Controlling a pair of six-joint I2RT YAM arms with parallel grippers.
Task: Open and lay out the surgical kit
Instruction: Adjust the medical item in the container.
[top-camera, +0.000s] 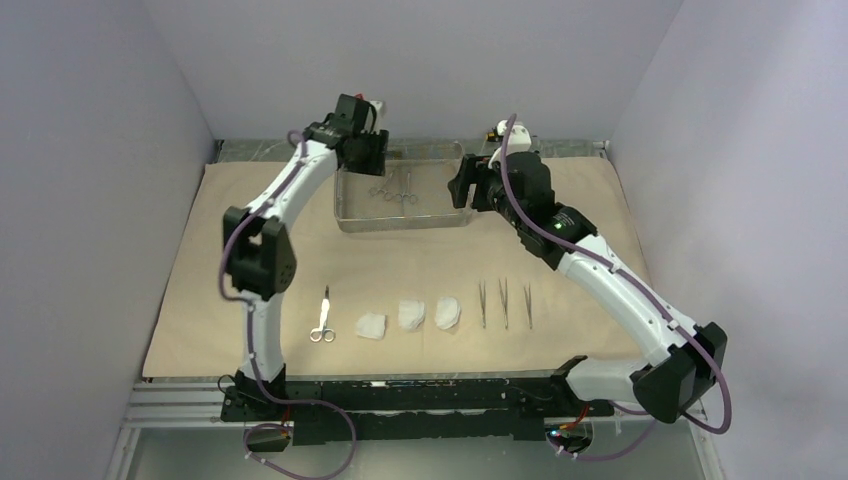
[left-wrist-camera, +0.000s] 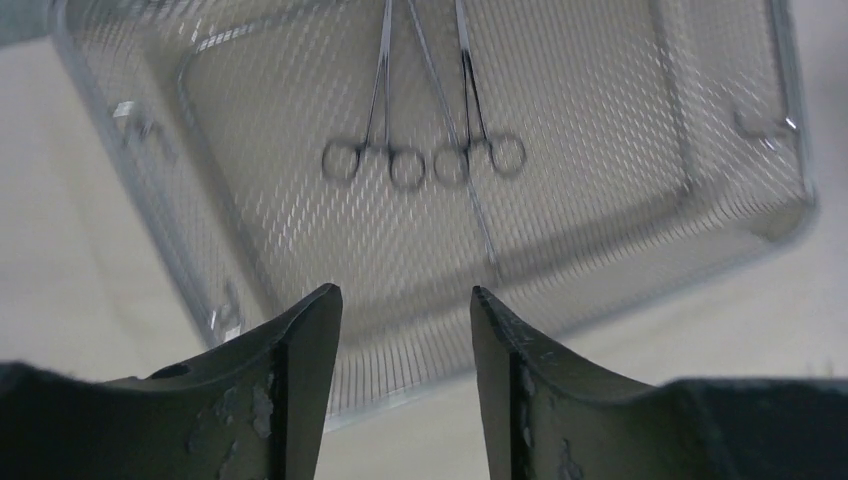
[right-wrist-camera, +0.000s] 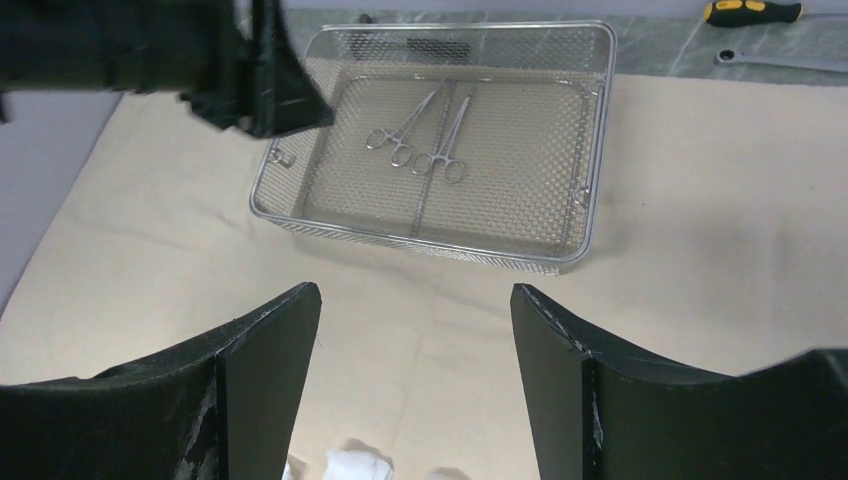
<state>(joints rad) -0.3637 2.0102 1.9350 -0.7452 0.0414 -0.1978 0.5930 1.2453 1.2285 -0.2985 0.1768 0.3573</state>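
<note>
Wrap cloth (top-camera: 420, 265): beige, spread flat over the worktop (right-wrist-camera: 660, 55); all kit items lie on it.
Wire-mesh tray (top-camera: 400, 227): rectangular steel basket at the far middle of the cloth, between the two grippers.
Clamps in tray (right-wrist-camera: 405, 135): two ring-handled clamps side by side on the tray floor, rings toward the near side, tips angled to the far wall.
Scissors: on the cloth, at the left end of the near row, rings nearest the arm bases.
Gauze pads (top-camera: 412, 316): three white pads in a row just right of the scissors, set apart from one another.
Tweezers (top-camera: 505, 303): three slim pairs, parallel, at the right end of the row.
Left gripper (left-wrist-camera: 405, 295): above the tray's left end; jaws partly apart, nothing between them.
Right gripper (right-wrist-camera: 415, 290): beside the tray's right end, clear of the cloth; jaws wide, empty.
Screwdriver (right-wrist-camera: 750, 12): yellow-handled, on the bare worktop beyond the cloth.
</note>
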